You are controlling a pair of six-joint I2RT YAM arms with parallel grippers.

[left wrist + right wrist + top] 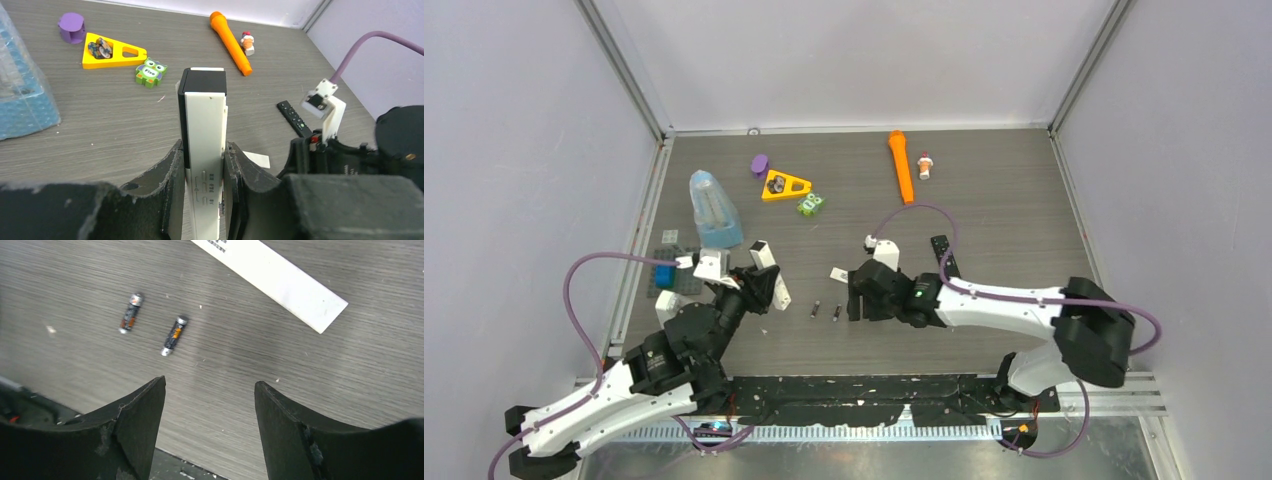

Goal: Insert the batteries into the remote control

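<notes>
Left gripper [204, 170] clamped on the remote control [204, 115], centre frame, dark end up. Right gripper [210, 390] gapes empty at the bottom; two batteries [174, 335] lie loose upper left of it. Light, hard, round, I'd say prone to rolling: pinch one mid-barrel, across its length.

Grey wood-grain table [1024, 200] (surface matte, evenly lit). Plain pale lavender walls [854, 60] enclose the table at its rear and both sides. Aluminium posts [627, 70] rise from the table's rear corners.
</notes>
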